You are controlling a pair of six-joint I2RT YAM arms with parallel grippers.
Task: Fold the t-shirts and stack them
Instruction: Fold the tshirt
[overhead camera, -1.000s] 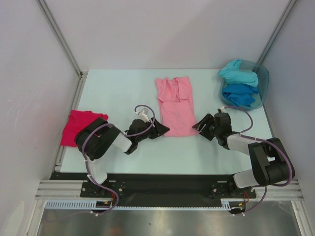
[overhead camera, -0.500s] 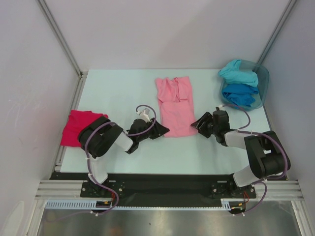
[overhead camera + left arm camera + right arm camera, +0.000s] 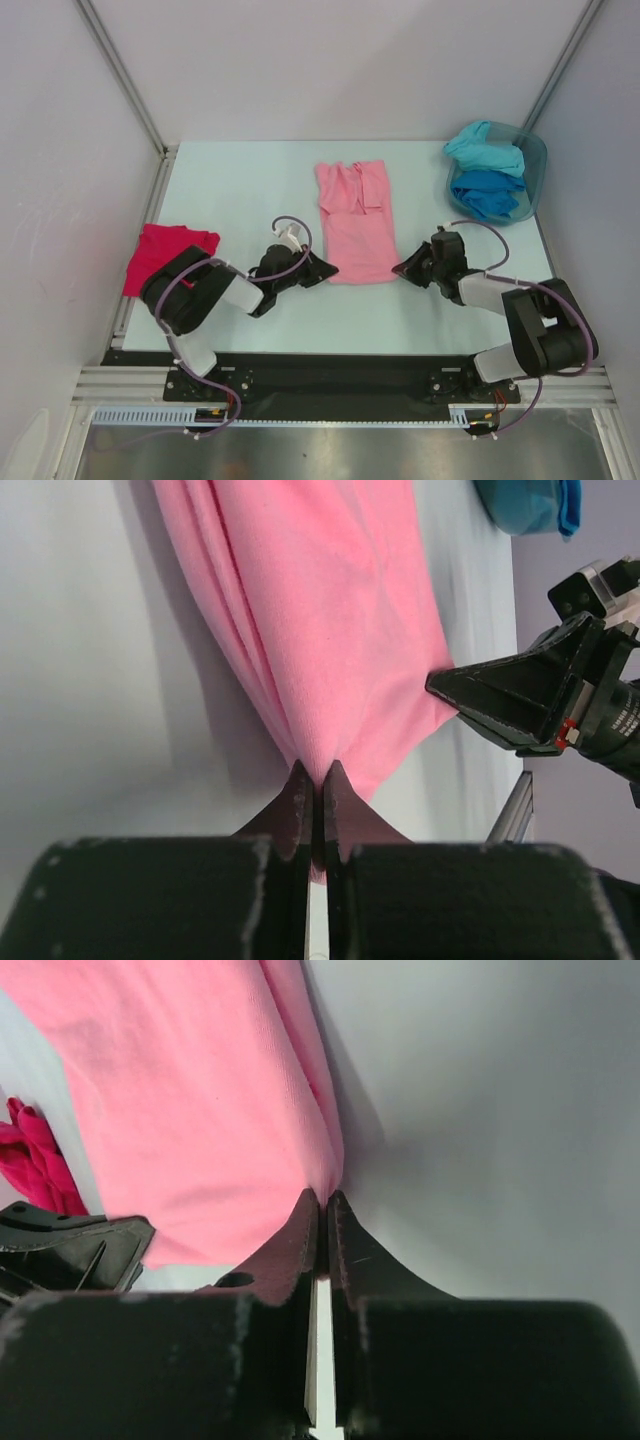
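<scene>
The light pink t-shirt (image 3: 355,225) lies folded lengthwise in a long strip at the table's middle. My left gripper (image 3: 330,268) is shut on its near left corner, and the cloth (image 3: 330,610) is pinched between the tips (image 3: 317,775). Shut on the near right corner is my right gripper (image 3: 397,268), with the pink cloth (image 3: 190,1090) bunching into its tips (image 3: 322,1200). A crimson t-shirt (image 3: 165,252) lies folded at the table's left edge. Turquoise (image 3: 487,150) and blue (image 3: 482,192) t-shirts fill the tub.
The teal plastic tub (image 3: 537,160) stands at the back right corner of the pale table (image 3: 240,190). White walls with metal posts close in the back and sides. In the left wrist view the right gripper (image 3: 520,695) sits close across the shirt's hem.
Both grippers have closed on the near corners of the pink t-shirt; they stood open beside it before. The shirt's near hem has drawn in slightly.
</scene>
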